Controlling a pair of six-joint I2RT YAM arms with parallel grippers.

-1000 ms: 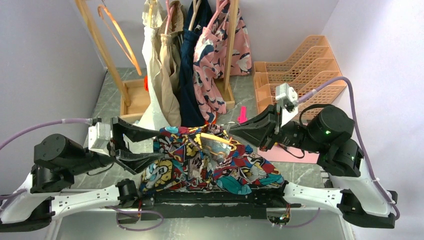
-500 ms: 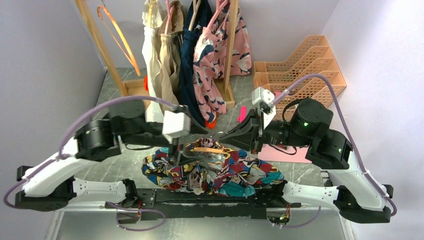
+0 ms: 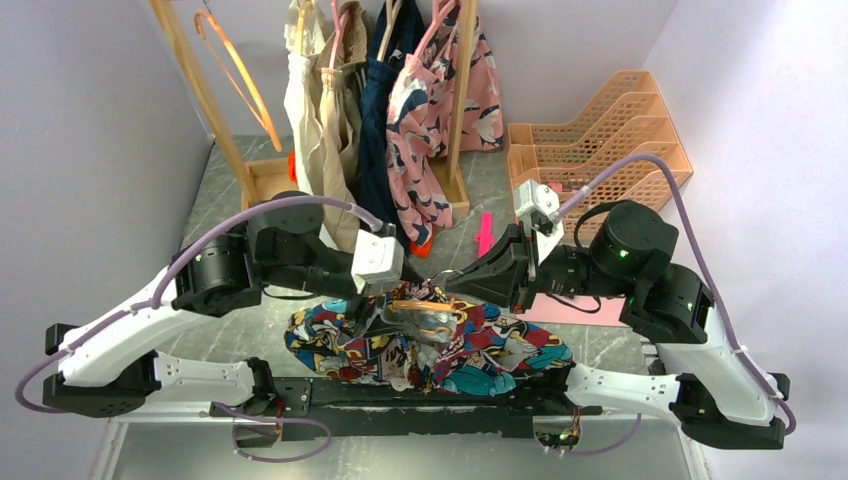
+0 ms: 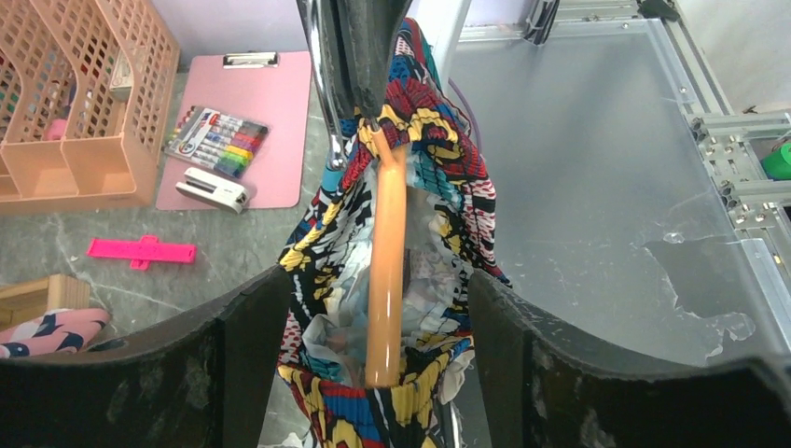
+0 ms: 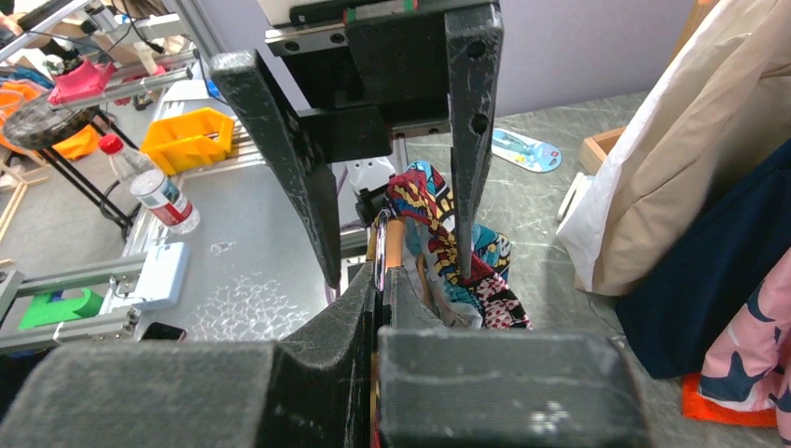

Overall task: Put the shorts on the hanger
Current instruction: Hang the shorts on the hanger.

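The comic-print shorts (image 3: 440, 350) lie bunched on the table between the arm bases, and part of the fabric is lifted onto the hanger. The orange-tan hanger (image 3: 425, 303) sits level above them. My right gripper (image 3: 462, 285) is shut on it near its silver hook (image 4: 322, 93). In the left wrist view the hanger's bar (image 4: 387, 261) runs down into the gathered waistband of the shorts (image 4: 438, 149). My left gripper (image 4: 373, 359) is open, one finger on each side of that bar end and the fabric. In the right wrist view the shut right gripper (image 5: 382, 280) faces the shorts (image 5: 438, 215).
A wooden rack with hung clothes (image 3: 400, 100) and a spare orange hanger (image 3: 235, 70) stands at the back. Peach organiser trays (image 3: 600, 140) stand back right. On the right lie a pink clipboard (image 4: 247, 121) with markers and a small pink piece (image 3: 485, 230).
My left arm has swung in from the left side to above the shorts, its open jaws now around the hanger's end. The right gripper has shifted slightly left with the hanger.
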